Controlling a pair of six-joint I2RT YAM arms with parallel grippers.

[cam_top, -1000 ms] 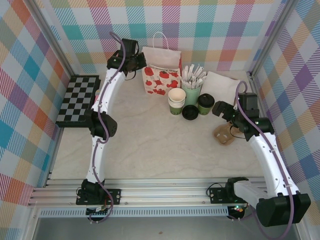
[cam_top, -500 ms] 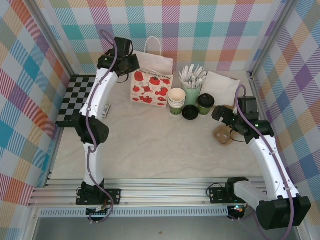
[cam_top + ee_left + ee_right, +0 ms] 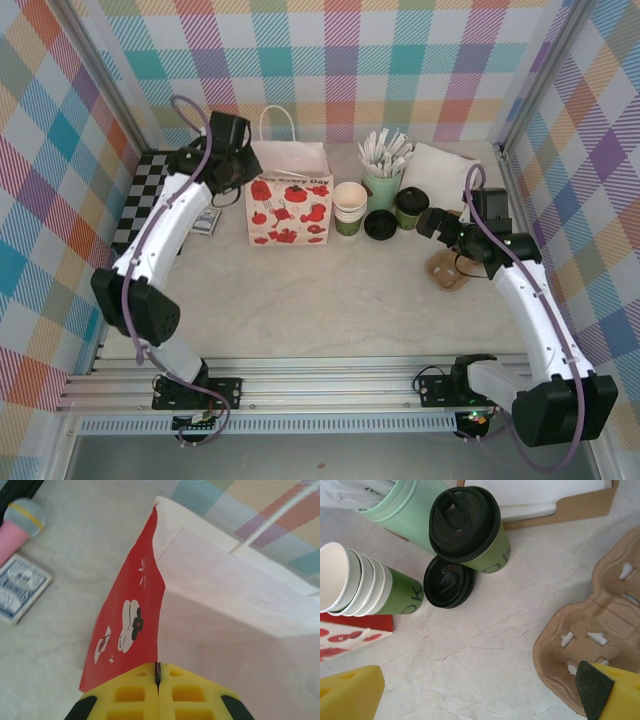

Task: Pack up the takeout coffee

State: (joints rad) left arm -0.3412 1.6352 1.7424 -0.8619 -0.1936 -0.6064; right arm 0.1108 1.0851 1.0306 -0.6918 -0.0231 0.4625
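The takeout coffee (image 3: pixel 411 205), a dark-green cup with a black lid (image 3: pixel 465 522), stands upright at the back centre-right of the table. My right gripper (image 3: pixel 432 222) hovers just right of it and is open, its yellow fingers wide apart (image 3: pixel 480 700) over bare table. The white paper bag (image 3: pixel 290 205) with red printed sides (image 3: pixel 125 625) stands upright left of the cups, its mouth open upward. My left gripper (image 3: pixel 237 168) is shut on the bag's left rim, and the paper edge is pinched between the yellow fingers (image 3: pixel 158 672).
Stacked green cups (image 3: pixel 350 206), a pile of black lids (image 3: pixel 380 225) and a mint cup of wrapped sticks (image 3: pixel 383 172) crowd the coffee. A cardboard carrier (image 3: pixel 447 269) lies by my right gripper, with a napkin tray (image 3: pixel 441 170) behind. A chessboard (image 3: pixel 150 200), cards (image 3: pixel 205 222) and a microphone (image 3: pixel 20 522) sit left.
My left arm has drawn the bag leftward and toward the front, away from the back wall. My right gripper has edged slightly toward the coffee, still open.
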